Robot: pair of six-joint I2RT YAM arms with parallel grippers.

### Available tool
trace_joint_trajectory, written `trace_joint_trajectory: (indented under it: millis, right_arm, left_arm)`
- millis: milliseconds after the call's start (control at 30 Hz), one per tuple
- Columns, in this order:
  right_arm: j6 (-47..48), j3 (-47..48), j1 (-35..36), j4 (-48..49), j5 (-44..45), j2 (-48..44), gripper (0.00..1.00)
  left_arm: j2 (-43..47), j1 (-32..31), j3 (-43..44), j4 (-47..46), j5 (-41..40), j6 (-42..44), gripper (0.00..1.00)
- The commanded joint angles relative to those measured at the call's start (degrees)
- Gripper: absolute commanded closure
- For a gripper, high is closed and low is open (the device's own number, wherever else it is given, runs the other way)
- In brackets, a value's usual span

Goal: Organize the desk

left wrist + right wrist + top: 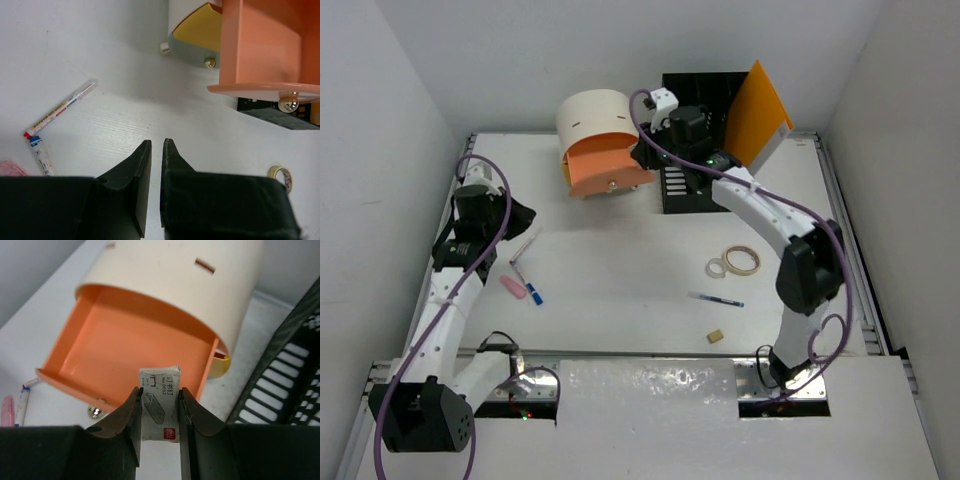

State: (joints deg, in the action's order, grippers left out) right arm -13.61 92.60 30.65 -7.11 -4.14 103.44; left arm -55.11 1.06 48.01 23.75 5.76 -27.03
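— Where is the right gripper?
— Upper centre of the overhead view, clamped on a staple box at the open orange drawer.
— And the left gripper?
— Left of frame, jaws nearly together, empty, over the white desk, which fills the middle.

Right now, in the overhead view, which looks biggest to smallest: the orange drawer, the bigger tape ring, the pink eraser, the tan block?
1. orange drawer
2. bigger tape ring
3. pink eraser, close to the ring but narrower
4. tan block
All sit on the desk, so nearness hardly matters.
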Motion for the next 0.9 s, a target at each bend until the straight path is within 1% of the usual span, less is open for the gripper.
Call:
trace_joint_trajectory:
  millis: [0,33,133,200,333,367,400,433,467,600,633,667,700,733,767,833,867]
  right_arm:
    - [-2.9,4.9,0.2,6.2,-4.9,4.6,1.0]
    - [-3.5,5.4,0.2,6.8,-5.9,6.4,1.0]
    - [-5.7,4.4,0.2,12.1,-8.2,7.7,1.0]
    - [-6.7,4.5,0.3,13.4,-8.7,8.4,1.0]
    - [-7.5,7.2,0.3,11.4,-10.2,10.6,1.0]
    - [-7.6,7.3,0.3,11.2,-10.5,10.8,0.94]
    - [-7.6,7.2,0.3,11.3,-11.1,10.8,0.84]
    - [-7.6,7.0,0.3,11.4,-11.5,10.7,0.53]
    - [-7.5,5.9,0.3,12.4,-11.9,10.0,0.44]
    - [-6.7,0.0,0.3,16.3,-12.3,4.5,0.36]
    - [-5.2,-1.9,0.3,17.2,-11.6,2.7,0.34]
    - [-4.2,-5.7,0.3,18.5,-11.2,0.6,0.33]
    - [-2.1,-7.7,0.3,19.0,-10.7,-3.8,0.33]
    - [-1.3,-9.9,0.3,19.2,-10.1,-6.4,0.33]
    - [0.6,-13.7,0.3,18.5,-8.9,-11.1,0.32]
    - [2.3,-17.2,0.4,15.7,-7.1,-15.8,0.31]
    - [3.5,-20.6,0.5,12.1,-4.3,-20.2,0.31]
  left_arm:
    - [1.6,-0.5,2.9,-2.1,0.3,1.2,0.93]
    - [1.7,-0.5,3.0,-2.0,0.3,1.3,0.93]
    - [2.1,-0.5,2.8,-1.5,0.1,1.5,0.93]
    - [2.7,-0.5,2.2,-1.1,-0.2,1.6,0.93]
    - [4.1,-0.5,1.0,-0.8,-1.4,1.6,0.93]
    - [4.3,-0.4,0.9,-0.8,-1.5,1.6,0.93]
    - [4.6,-0.4,0.8,-0.8,-1.5,1.6,0.93]
    - [4.6,-0.4,0.8,-0.9,-1.5,1.6,0.93]
    - [4.5,-0.5,0.9,-1.0,-1.5,1.6,0.93]
    - [4.3,-0.5,0.8,-1.5,-0.8,1.4,0.93]
    - [4.4,-0.5,0.8,-1.4,-0.6,1.6,0.93]
    - [4.8,-0.5,0.8,-1.4,-0.6,1.9,0.93]
    - [5.0,-0.5,0.6,-1.4,-1.0,2.0,0.93]
    - [5.4,-0.5,0.5,-1.4,-1.3,2.2,0.93]
    - [6.1,-0.5,0.2,-1.4,-1.6,2.4,0.93]
    - [6.8,-0.5,-0.2,-1.4,-2.1,2.7,0.93]
    - [7.5,-0.5,-0.8,-1.3,-2.2,2.9,0.93]
